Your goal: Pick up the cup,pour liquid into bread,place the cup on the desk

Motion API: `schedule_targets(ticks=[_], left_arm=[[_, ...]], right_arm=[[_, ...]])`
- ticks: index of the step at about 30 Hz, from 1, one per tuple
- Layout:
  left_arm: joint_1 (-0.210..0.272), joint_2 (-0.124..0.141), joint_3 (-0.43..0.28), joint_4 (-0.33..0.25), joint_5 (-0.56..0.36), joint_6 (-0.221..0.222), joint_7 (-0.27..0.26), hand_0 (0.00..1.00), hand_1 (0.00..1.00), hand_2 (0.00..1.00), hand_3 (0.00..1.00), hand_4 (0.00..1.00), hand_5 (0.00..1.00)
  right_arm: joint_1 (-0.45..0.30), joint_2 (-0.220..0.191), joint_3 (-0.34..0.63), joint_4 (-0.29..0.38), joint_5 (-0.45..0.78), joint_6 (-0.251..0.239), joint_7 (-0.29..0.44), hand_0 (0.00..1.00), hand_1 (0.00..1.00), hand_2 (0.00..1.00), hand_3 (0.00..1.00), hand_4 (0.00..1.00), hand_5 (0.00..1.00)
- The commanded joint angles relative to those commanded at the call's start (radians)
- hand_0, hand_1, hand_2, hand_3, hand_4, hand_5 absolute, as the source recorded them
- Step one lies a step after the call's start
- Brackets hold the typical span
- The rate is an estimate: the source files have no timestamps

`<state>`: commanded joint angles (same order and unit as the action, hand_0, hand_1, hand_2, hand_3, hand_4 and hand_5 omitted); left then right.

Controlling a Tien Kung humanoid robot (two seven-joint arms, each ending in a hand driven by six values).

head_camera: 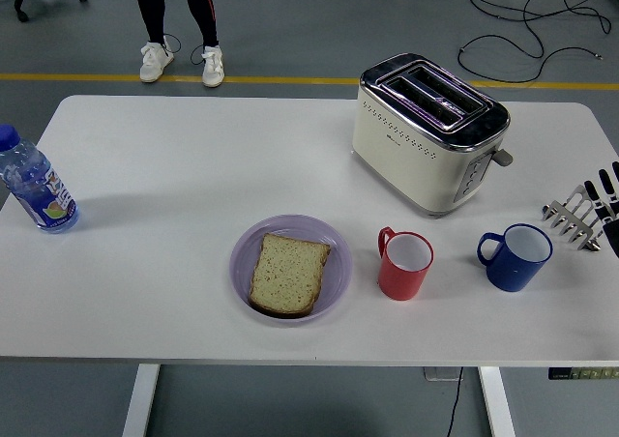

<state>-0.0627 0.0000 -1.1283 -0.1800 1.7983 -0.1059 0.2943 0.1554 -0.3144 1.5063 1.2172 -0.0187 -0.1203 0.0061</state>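
Note:
A red cup (404, 265) stands upright on the white table (174, 166), just right of a purple plate (338, 268) holding one slice of bread (288, 274). A blue cup (516, 257) stands further right, its handle pointing left. Only the black fingertips (602, 185) of my right hand (609, 193) show at the right edge, spread apart and holding nothing, well right of the blue cup. My left hand is out of view.
A cream toaster (430, 131) stands behind the cups. A metal toast rack (573, 219) sits just beside my right hand. A water bottle (34, 182) stands at the far left edge. A person's legs (179, 21) show beyond the table.

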Motion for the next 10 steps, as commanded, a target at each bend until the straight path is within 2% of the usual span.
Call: schedule_targets(ticks=[10], left_arm=[[-0.001, 0.000, 0.006, 0.000, -0.006, 0.000, 0.000, 0.655, 0.690, 0.707, 0.590, 0.306, 0.879]], right_arm=[[0.002, 0.003, 0.000, -0.004, 0.000, -0.001, 0.001, 0.694, 0.653, 0.675, 0.612, 0.590, 0.119]])
